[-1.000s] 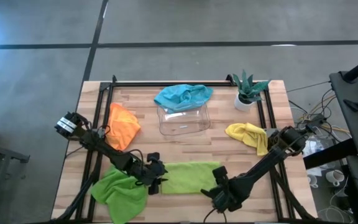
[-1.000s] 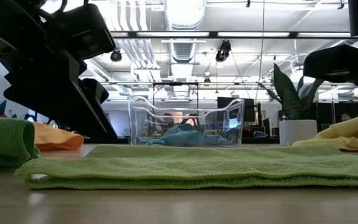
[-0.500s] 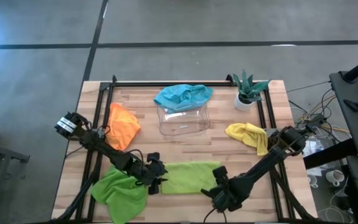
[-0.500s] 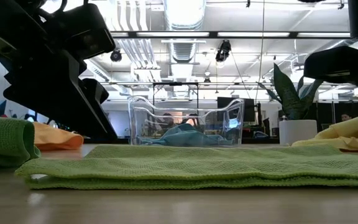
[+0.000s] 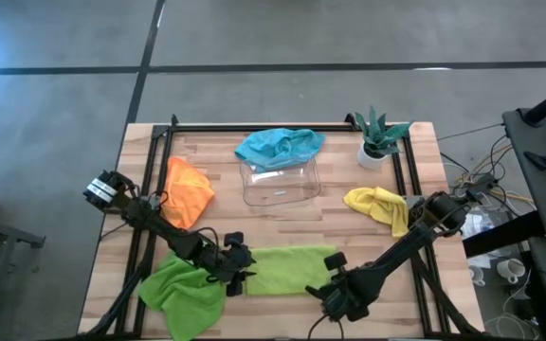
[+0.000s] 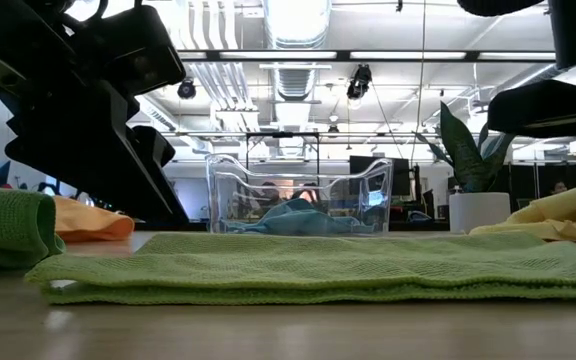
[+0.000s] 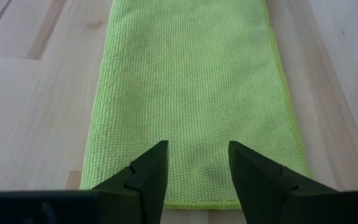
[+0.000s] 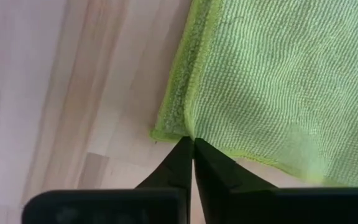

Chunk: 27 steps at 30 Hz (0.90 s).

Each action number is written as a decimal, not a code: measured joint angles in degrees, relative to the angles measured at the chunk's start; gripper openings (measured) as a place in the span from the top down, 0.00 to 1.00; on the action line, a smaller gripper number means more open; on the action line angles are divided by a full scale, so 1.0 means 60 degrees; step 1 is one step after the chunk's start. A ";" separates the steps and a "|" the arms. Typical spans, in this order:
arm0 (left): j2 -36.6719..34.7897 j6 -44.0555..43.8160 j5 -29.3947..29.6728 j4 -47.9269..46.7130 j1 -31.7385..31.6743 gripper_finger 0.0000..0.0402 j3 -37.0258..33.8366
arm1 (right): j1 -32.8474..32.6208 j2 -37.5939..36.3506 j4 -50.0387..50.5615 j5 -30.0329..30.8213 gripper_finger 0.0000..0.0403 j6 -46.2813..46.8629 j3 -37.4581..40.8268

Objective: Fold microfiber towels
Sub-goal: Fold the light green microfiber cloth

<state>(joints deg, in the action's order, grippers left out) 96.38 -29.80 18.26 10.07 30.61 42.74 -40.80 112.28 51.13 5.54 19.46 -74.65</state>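
Table: a wooden table [image 5: 282, 213] seen from above, with one dark arm reaching in from each side.
Crumpled green towel: a lime green towel [image 5: 183, 296] lies bunched at the table's near left corner, partly under the left arm.
Orange towel: an orange towel [image 5: 188, 189] lies crumpled at the left side, further back.
Left gripper: the left gripper [image 5: 242, 275] sits at the left short end of the folded green towel, its fingers [image 7: 148, 171] spread apart just over the cloth, holding nothing.
Folded green towel: the second lime green towel [image 5: 287, 269] lies flat near the front edge, between the two grippers; its long axis runs left to right across the table, with short ends facing each gripper.
Blue towel: a teal blue towel [image 5: 280, 146] is draped over the back rim of a clear plastic tray [image 5: 281, 185] at the middle back.
Right gripper: the right gripper [image 5: 328, 292] is at the towel's near right corner; its fingers [image 8: 180, 163] are pressed together at the corner's edge. Whether any cloth is pinched between them is hard to make out.
Plant: a small potted plant [image 5: 379, 137] stands at the back right.
Yellow towel: a yellow towel [image 5: 379, 206] lies crumpled on the right side, in front of the plant.
Cut off: in the low view, dark arm parts block the upper left and right.
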 joint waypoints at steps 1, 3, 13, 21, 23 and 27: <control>0.0000 0.0000 0.0000 0.0000 0.0000 0.62 0.0000 | 0.0000 -0.0007 0.0067 0.0012 0.98 0.0000 -0.0084; 0.0000 0.0000 0.0000 0.0000 0.0000 0.62 0.0000 | 0.0000 -0.0055 0.0295 0.0064 0.98 0.0000 -0.0355; 0.0000 0.0007 -0.0004 0.0001 0.0000 0.62 0.0004 | 0.0015 -0.0300 0.0126 -0.0900 0.98 0.0329 -0.1232; 0.0000 -0.0022 -0.0007 0.0004 0.0003 0.62 0.0011 | 0.0044 0.0755 -0.1395 -0.2053 0.98 0.0612 -0.0672; 0.0000 -0.0087 -0.0007 0.0005 -0.0003 0.62 0.0011 | 0.0054 0.0840 -0.1487 -0.2042 0.98 0.0605 -0.0698; 0.0000 -0.0214 -0.0004 0.0023 -0.0020 0.62 0.0011 | 0.0158 0.0802 -0.1320 -0.1402 0.98 0.0475 -0.0696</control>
<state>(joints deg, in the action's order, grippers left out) 96.38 -31.09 18.24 10.20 30.49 42.81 -39.85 117.09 43.21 -2.87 22.31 -78.83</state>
